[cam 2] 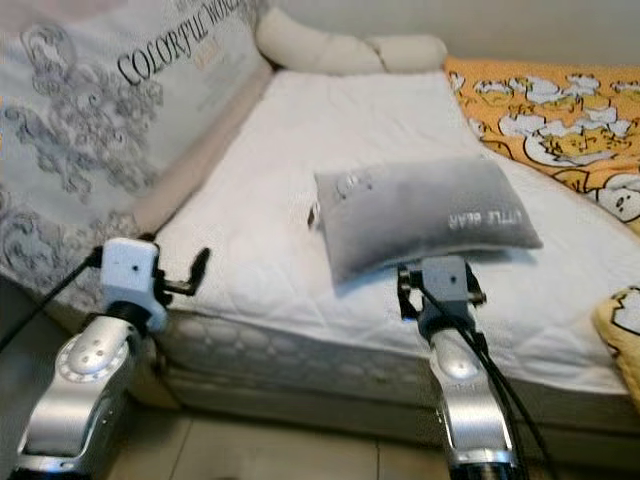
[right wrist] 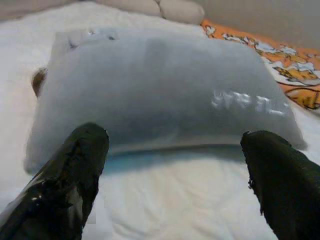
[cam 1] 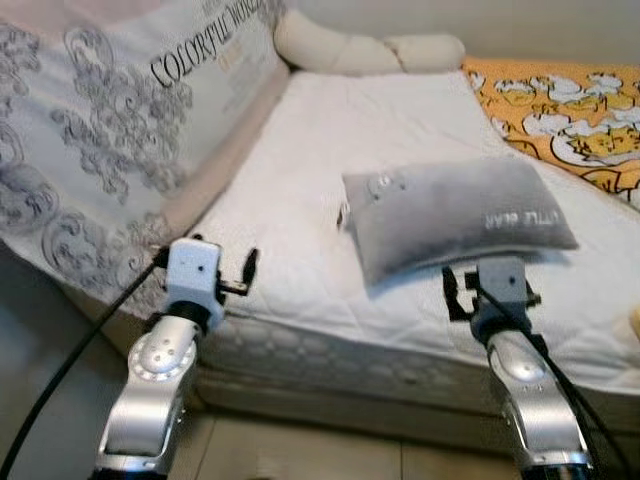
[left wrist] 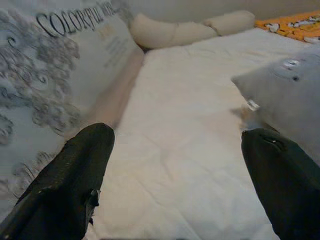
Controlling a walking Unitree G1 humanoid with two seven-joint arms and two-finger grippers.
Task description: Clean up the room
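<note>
A grey pillow with white lettering lies tilted on the white mattress, close to its near edge. My right gripper is held at the bed's edge just in front of the pillow's near side. It is open, and its two black fingers stand wide apart with the pillow ahead of them and nothing between them. My left gripper hovers at the bed's near left edge, open and empty. Its fingers point along the mattress, and the pillow's corner is off to one side.
A large grey-patterned quilt with printed words leans along the bed's left side. Cream bolsters lie at the far end. An orange cartoon blanket covers the right side. A small object sits by the pillow's left corner. Tiled floor lies below.
</note>
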